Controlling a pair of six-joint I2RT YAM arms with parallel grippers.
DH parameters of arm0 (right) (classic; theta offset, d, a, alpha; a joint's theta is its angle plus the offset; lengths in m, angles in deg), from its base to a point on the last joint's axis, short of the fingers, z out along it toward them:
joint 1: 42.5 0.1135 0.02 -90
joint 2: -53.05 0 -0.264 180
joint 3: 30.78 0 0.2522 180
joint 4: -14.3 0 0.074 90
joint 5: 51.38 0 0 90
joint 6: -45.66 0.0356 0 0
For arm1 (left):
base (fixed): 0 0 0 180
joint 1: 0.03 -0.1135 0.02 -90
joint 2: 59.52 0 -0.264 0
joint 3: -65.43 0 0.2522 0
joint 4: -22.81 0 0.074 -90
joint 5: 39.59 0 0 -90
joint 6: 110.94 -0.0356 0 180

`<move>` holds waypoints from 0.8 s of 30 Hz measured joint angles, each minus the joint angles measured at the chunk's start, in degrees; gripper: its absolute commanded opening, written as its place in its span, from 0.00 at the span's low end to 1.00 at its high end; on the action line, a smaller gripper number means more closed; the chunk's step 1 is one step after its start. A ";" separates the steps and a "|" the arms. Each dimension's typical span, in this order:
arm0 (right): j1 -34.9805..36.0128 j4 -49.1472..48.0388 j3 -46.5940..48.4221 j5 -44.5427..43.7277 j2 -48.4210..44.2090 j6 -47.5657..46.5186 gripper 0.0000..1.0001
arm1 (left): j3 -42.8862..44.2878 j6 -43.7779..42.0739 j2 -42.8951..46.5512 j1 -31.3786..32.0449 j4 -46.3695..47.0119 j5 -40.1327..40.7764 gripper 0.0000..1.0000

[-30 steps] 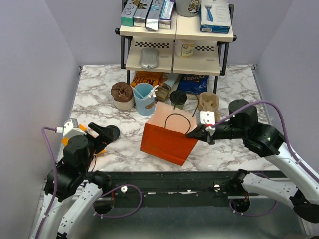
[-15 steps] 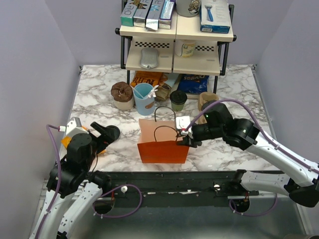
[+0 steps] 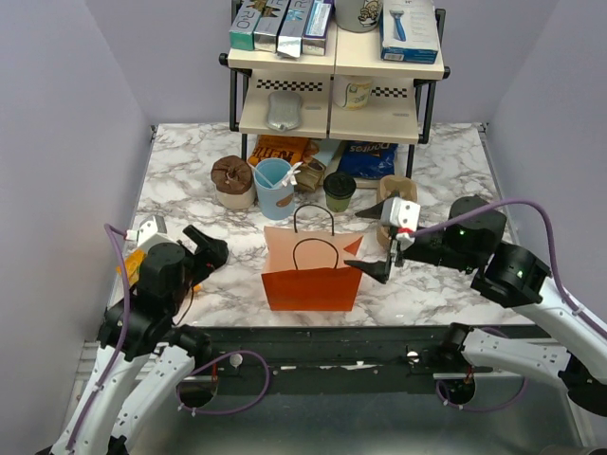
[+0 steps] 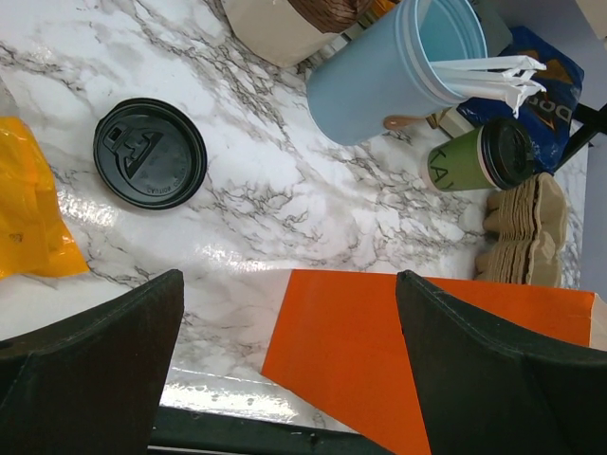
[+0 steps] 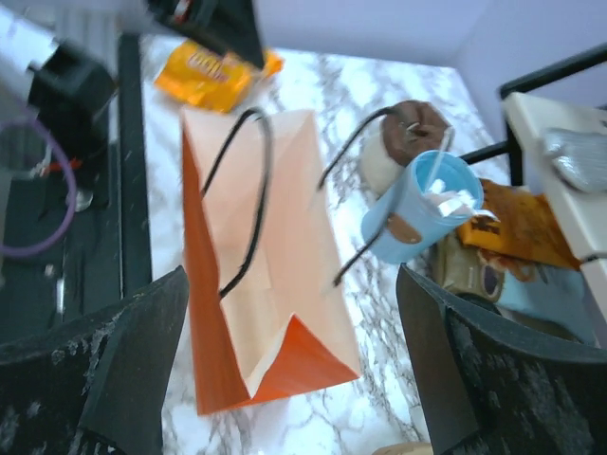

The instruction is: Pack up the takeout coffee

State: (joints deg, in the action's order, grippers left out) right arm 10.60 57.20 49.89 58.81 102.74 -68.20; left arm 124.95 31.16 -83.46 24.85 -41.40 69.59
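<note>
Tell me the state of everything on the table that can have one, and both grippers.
orange paper bag, standing upright, mouth open, nothing seen inside
takeout coffee, upright, lid on, on the table behind the bag
light blue cup, upright, no lid, stirrers inside
loose black lid, flat on the table, on no cup
pulp cup carriers, stacked, empty
left gripper, open, empty
right gripper, open, empty, beside the bag

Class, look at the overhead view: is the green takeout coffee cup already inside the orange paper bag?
No, the takeout coffee stands on the table behind the orange bag, near the light blue cup.
</note>
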 measured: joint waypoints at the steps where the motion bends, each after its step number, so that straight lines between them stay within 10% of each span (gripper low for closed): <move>1: 0.07 -1.25 0.09 -1.92 -0.37 2.19 1.00 | -0.17 -0.04 -0.37 0.00 0.39 -0.31 0.99; 12: -1.55 -3.67 5.81 -32.41 4.39 26.01 1.00 | -1.81 -0.48 -3.13 0.00 3.37 -1.88 0.99; 24: -16.98 -0.63 5.86 -34.45 7.02 38.07 1.00 | -1.42 -0.46 -8.31 0.00 5.53 -1.84 0.99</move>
State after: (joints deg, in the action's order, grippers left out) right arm -6.38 56.57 55.75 24.36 109.76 -30.12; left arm 123.53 30.70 -91.77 24.85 -35.87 67.76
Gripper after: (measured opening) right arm 0.998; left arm 0.990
